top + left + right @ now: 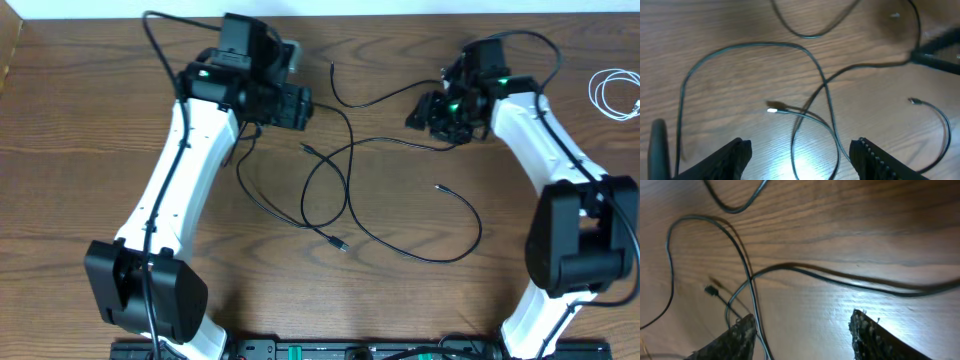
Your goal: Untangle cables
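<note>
Thin black cables [350,148] lie looped and crossed on the wooden table between my arms. One end of a tangled black cable [356,103] curves at the back. A white cable [597,95] lies coiled at the far right. My left gripper [298,106] is open and empty just left of the tangle. In the left wrist view its fingers [800,160] hover above crossed black loops [826,85] and a small plug end [773,108]. My right gripper [430,112] is open and empty to the right of the tangle. In the right wrist view its fingers [802,332] hover over a black cable [840,282].
Thicker black robot wires run along both arms [170,190]. A second plug end [912,101] lies to the right in the left wrist view. The arm bases stand at the front left [145,290] and front right [580,240].
</note>
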`<state>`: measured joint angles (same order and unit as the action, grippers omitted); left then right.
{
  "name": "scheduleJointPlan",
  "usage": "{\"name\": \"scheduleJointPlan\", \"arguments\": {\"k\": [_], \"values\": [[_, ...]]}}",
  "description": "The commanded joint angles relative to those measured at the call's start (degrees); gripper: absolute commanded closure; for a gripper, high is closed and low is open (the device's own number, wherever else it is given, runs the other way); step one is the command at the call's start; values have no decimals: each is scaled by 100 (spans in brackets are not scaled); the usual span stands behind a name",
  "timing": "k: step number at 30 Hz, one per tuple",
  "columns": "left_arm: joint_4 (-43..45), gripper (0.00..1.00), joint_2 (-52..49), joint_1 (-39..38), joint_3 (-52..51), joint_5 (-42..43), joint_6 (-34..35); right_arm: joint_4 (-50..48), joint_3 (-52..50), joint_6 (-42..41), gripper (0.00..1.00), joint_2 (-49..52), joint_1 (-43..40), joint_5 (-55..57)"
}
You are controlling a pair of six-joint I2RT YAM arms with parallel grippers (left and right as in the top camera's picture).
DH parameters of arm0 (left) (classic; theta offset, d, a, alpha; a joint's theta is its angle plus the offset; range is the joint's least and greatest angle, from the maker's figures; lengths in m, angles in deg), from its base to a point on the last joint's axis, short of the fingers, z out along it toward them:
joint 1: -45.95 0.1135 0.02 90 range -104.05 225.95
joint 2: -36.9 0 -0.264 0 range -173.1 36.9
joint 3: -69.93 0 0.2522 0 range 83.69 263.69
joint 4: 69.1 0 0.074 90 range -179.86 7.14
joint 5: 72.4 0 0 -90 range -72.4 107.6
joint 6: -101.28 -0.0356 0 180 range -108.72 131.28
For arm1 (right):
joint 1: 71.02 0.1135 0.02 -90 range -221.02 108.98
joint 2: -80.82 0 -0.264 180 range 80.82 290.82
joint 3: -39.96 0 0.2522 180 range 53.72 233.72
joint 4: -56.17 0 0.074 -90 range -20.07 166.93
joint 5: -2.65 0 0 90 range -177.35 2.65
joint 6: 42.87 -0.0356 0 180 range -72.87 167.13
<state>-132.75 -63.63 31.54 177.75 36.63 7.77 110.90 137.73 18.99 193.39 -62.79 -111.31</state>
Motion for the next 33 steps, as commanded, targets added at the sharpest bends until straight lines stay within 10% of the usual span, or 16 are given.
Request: {"name": "scheduleJointPlan", "arguments": {"k": [1,33], "values": [[15,33,-160,-17,0,-22,-284,-203,-199,-684,44,273,170,186],[-76,35,-271,-17,-11,-20,-111,-728,-1051,-1626,46,616,-201,1110]]}}
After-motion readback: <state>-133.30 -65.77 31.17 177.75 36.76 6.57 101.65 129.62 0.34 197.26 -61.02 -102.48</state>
